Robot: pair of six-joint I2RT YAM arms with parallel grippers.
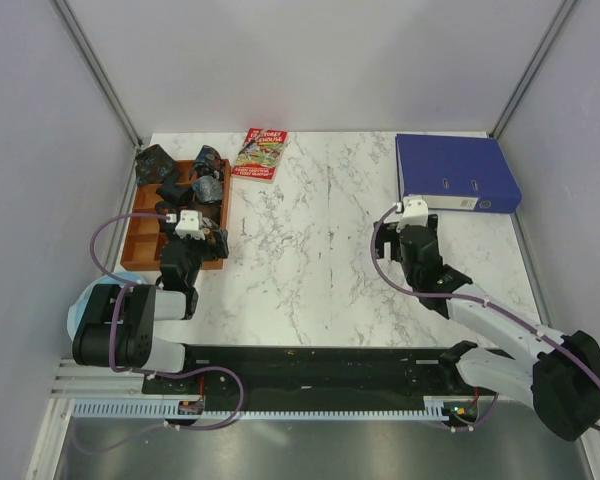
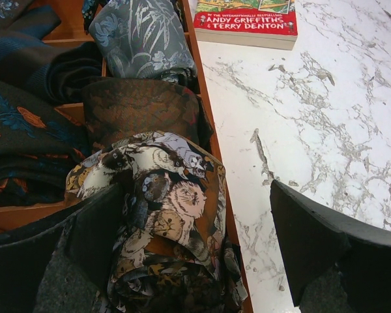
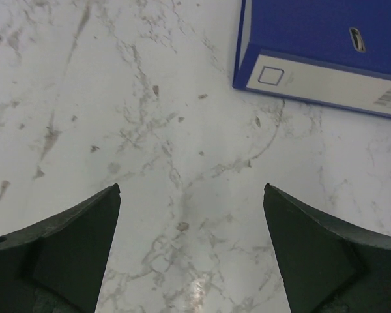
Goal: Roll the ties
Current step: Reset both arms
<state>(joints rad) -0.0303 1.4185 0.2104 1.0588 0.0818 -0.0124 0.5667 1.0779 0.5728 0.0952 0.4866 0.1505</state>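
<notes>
Wooden tray [image 1: 145, 238] holds rolled ties [image 2: 163, 215], left end effector [image 2: 192, 192] and right end effector [image 3: 192, 189] spread empty: stowing seems done, next needs an unrolled tie.

White marble-pattern table top [image 1: 310, 260] with grey veins, evenly lit. Plain pale grey panel walls [image 1: 320, 60] enclose it on three sides, joined by slim aluminium corner posts [image 1: 98, 70].
</notes>
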